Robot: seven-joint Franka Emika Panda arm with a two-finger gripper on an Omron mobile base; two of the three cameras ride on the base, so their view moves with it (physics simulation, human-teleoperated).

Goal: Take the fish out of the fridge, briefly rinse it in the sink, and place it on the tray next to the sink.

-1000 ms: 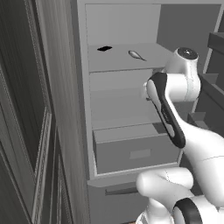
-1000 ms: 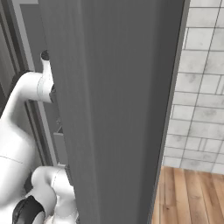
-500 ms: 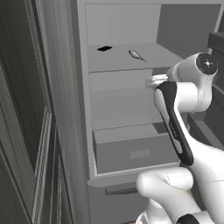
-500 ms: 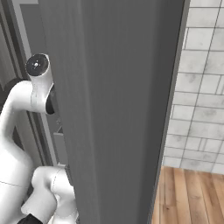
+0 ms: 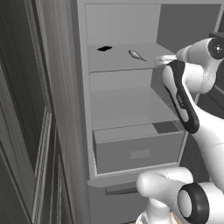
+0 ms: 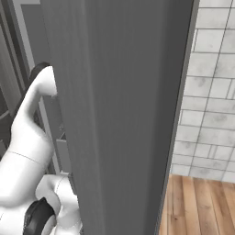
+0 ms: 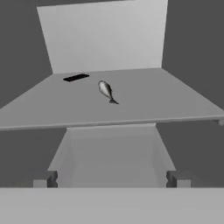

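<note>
Whereas the arm was bent lower a second ago, the wide-open two-finger gripper [image 7: 111,178] is now raised level with the upper pale grey fridge shelf [image 5: 116,62], where the small silvery-grey fish [image 7: 106,91] is seen ahead, well apart.

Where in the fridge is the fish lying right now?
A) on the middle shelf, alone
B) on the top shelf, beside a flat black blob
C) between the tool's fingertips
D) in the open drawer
B: the fish lies on the top shelf, right of the black blob.
</note>
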